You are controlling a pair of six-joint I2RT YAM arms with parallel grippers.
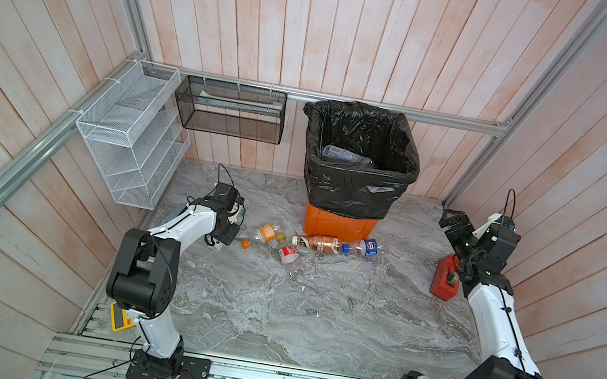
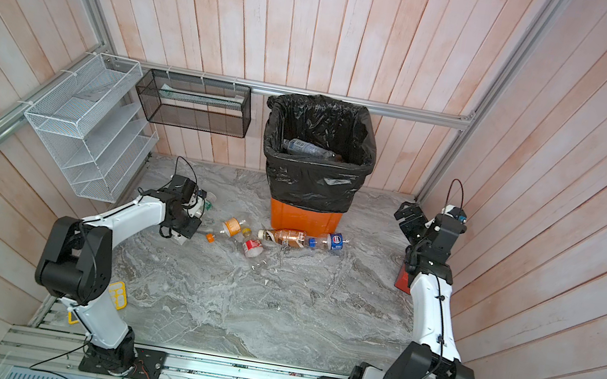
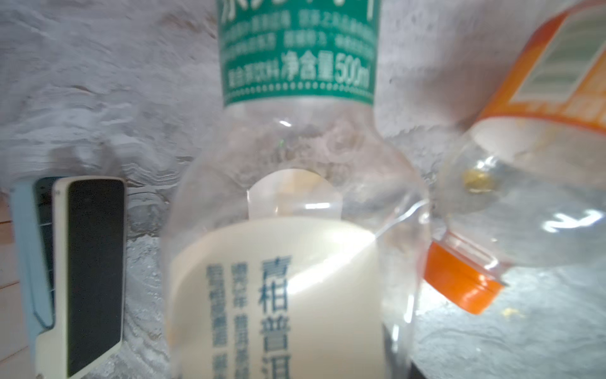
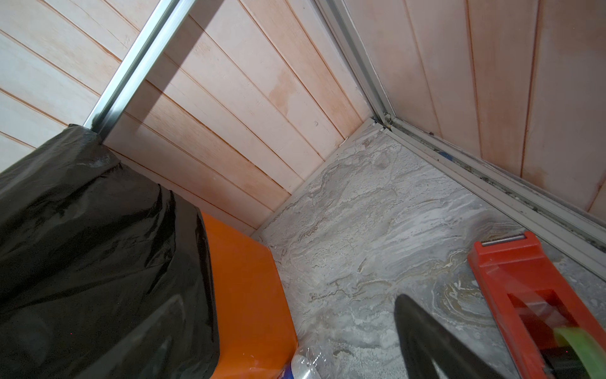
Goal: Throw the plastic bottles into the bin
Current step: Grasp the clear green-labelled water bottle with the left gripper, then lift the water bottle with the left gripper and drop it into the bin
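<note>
1. You see the bin (image 2: pixel 305 216) with one plastic bottle (image 2: pixel 307 149) lying inside it.
2. Several more bottles (image 2: pixel 287 237) lie on the worktop (image 2: pixel 272 311) just in front of the bin.
3. Your left hand (image 2: pixel 200 211) sits low, left of the bin. Your right hand (image 2: pixel 408 214) is raised to its right, jaws spread.

Pale plank walls (image 1: pixel 365 20) close me in over a grey marbled floor (image 1: pixel 292 315); a white wire rack (image 1: pixel 134 135) and black mesh basket (image 1: pixel 229 110) hang there.

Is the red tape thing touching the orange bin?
Apart. The right wrist view shows a wide strip of bare table between the bin and the red tape dispenser; both top views agree.
</note>
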